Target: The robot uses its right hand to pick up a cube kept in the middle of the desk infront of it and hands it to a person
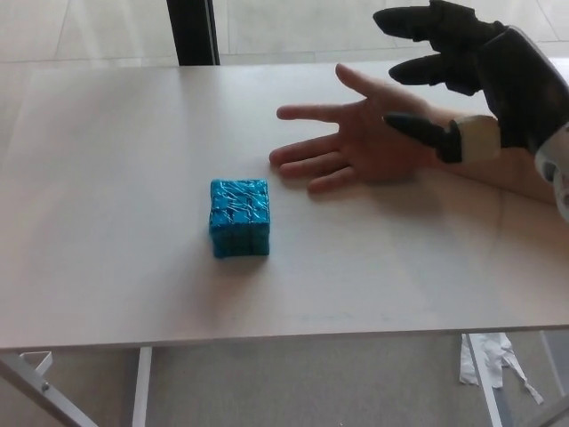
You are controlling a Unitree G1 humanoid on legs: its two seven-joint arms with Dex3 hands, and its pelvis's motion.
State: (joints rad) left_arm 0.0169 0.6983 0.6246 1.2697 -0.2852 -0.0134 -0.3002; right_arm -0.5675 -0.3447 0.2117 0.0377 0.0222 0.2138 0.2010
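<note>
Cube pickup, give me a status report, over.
Right hand open, empty, up over the person's forearm. Left hand not in view. Blue cube untouched mid-desk. Person's open hand lies between right hand and cube.

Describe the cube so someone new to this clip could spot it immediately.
Look at the pale desk filling the head view. Near its middle, just left of a person's open palm, sits the cube. It is the only bright blue, crinkly-surfaced thing there, and nothing touches it.

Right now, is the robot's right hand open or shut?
Open: the black right hand holds nothing, fingers spread, above the person's palm.
</note>
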